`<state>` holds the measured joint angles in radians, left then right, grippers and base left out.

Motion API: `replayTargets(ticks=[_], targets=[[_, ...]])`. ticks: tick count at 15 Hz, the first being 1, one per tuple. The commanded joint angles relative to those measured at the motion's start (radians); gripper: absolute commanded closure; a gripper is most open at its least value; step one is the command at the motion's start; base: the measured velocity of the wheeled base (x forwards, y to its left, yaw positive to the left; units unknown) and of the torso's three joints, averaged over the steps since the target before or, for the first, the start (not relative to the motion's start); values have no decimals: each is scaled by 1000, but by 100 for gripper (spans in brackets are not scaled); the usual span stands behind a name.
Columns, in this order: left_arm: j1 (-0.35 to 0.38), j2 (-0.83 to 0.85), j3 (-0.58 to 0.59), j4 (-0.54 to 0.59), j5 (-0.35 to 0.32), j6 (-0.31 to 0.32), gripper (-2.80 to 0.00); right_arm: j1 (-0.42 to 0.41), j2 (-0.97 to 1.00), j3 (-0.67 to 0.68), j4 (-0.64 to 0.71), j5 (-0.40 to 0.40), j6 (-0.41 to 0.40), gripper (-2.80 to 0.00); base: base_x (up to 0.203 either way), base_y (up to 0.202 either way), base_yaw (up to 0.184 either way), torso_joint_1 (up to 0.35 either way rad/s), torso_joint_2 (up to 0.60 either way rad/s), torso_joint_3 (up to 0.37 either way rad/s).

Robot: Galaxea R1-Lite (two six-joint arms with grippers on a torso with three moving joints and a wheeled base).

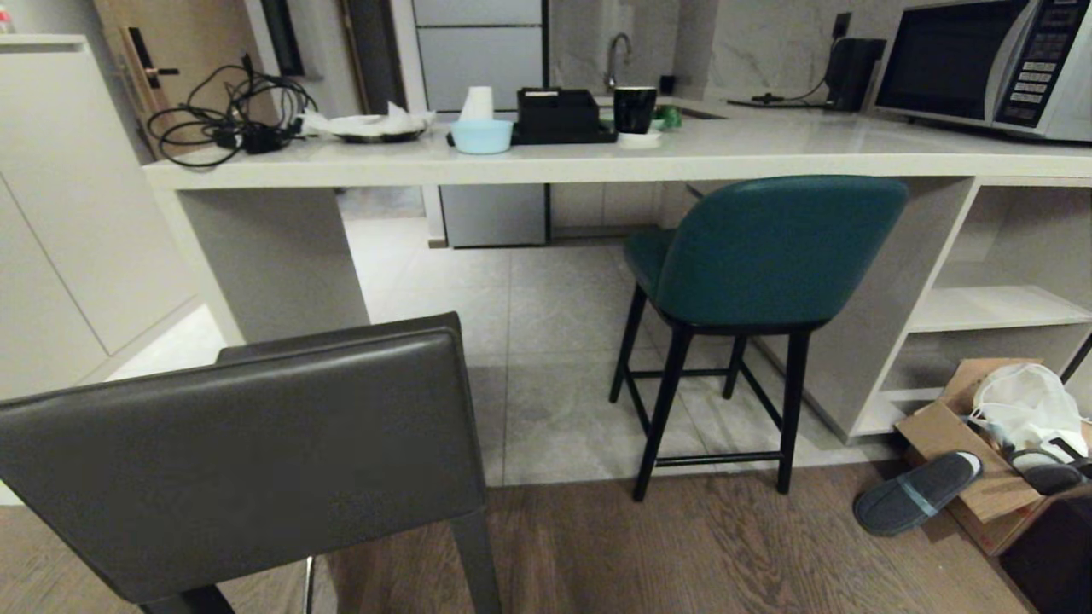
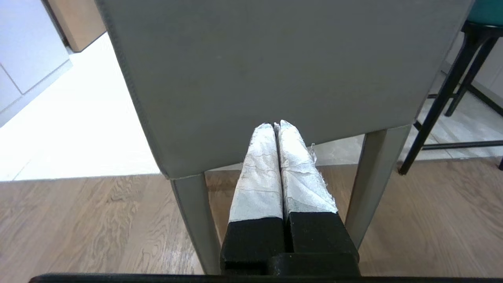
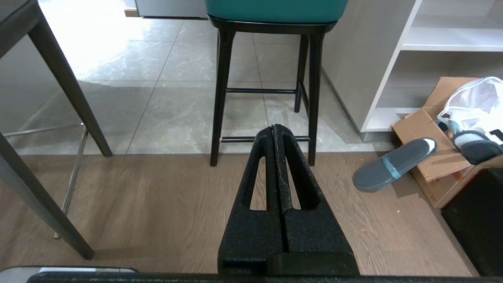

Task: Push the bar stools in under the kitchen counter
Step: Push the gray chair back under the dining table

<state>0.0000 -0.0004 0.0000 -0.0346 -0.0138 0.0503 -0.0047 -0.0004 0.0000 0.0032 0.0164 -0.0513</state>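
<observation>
The dark grey bar stool stands close in front of me at the lower left, its square back facing me, out from the kitchen counter. The teal bar stool stands on thin black legs at the counter's right part, its seat partly beneath the slab. My left gripper is shut, its white-wrapped fingers close behind the grey stool's back; contact cannot be told. My right gripper is shut, empty, low over the wood floor, pointing at the teal stool's legs. Neither gripper shows in the head view.
On the counter lie cables, a blue bowl, a black tray, a black mug and a microwave. White shelving sits under its right end. A slipper and a cardboard box lie on the floor at right.
</observation>
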Motion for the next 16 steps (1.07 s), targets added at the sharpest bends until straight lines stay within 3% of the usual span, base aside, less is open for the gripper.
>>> replayTargets(ticks=[1, 8, 16], targets=[[0, 0, 18, -1, 0, 0, 0, 0, -1, 0, 0, 0, -1, 0, 0, 0, 0, 0, 0, 0], [0, 0, 18, -1, 2, 0, 0, 0, 0, 0, 0, 0, -1, 0, -122, 0, -1, 2, 4, 3], [-2, 0, 18, -1, 0, 0, 0, 0, 0, 0, 0, 0, -1, 0, 0, 0, 0, 0, 0, 0]])
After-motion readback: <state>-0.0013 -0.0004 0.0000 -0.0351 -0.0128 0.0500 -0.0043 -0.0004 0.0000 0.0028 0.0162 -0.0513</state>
